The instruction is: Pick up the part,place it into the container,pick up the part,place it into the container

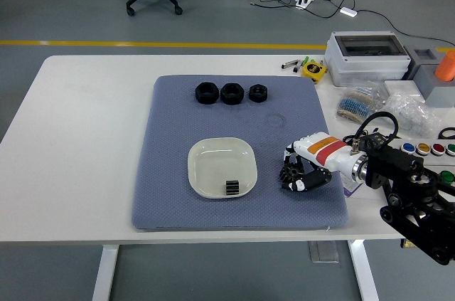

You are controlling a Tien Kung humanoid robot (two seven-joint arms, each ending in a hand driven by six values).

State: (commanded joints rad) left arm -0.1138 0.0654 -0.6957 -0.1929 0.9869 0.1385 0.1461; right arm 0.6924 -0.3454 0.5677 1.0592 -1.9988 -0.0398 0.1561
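Your right robot hand hovers curled around a small black part beside the dish, so pinch the small, rigid, probably light black parts across their flats.

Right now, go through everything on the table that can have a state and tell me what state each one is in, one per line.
Right hand: over the mat's right side, fingers curled, grasping a small black part.
Dish: upright on the mat, holding one small black part near its front edge.
Three black nuts: in a row at the mat's far edge, none in the dish.
Grey box: lid shut.
Mat: lying flat on the table.
Left hand: out of view.
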